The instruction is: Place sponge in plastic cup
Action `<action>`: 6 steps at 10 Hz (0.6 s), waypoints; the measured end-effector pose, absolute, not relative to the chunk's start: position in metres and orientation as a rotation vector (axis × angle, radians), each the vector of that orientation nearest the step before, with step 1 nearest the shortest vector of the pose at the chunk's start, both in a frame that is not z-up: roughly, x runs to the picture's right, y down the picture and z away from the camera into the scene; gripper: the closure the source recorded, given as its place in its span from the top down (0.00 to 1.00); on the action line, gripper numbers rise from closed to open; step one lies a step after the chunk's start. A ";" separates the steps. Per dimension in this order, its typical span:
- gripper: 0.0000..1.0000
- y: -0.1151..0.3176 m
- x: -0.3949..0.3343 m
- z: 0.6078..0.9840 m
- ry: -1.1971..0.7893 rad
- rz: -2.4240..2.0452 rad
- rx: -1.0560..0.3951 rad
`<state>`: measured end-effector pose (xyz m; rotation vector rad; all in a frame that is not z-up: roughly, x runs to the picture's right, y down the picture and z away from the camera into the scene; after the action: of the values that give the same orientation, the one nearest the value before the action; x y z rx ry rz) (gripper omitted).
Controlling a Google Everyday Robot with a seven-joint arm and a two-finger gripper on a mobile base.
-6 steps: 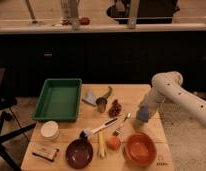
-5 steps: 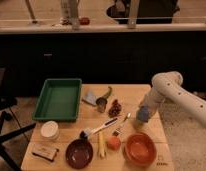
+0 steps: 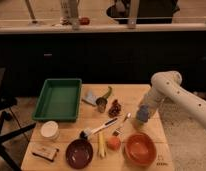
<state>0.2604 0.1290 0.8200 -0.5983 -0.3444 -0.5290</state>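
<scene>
My gripper (image 3: 142,116) hangs from the white arm (image 3: 166,85) over the right side of the wooden table (image 3: 131,92), pointing down just above the orange bowl (image 3: 141,149). A flat tan and brown block that looks like the sponge (image 3: 46,151) lies at the table's front left corner, far from the gripper. A white plastic cup (image 3: 49,130) stands just behind it, left of the dark bowl. A small round orange thing (image 3: 114,143) lies between the two bowls; I cannot tell what it is.
A green tray (image 3: 59,98) sits at the back left. A metal cup (image 3: 101,104), a grey wedge (image 3: 90,97), a green pepper (image 3: 107,92) and a dark red item (image 3: 115,107) are mid-table. A brush (image 3: 98,130), a fork (image 3: 122,125), a yellow stick (image 3: 101,145) and a dark bowl (image 3: 79,152) lie in front.
</scene>
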 end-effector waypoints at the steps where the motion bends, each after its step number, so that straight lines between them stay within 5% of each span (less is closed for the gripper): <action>1: 0.69 0.129 0.260 0.820 -0.346 -0.529 -0.600; 3: 0.80 0.130 0.258 0.821 -0.349 -0.531 -0.603; 6: 0.80 0.130 0.258 0.821 -0.354 -0.535 -0.604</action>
<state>0.2576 0.1298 0.8214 -0.6042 -0.3539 -0.5350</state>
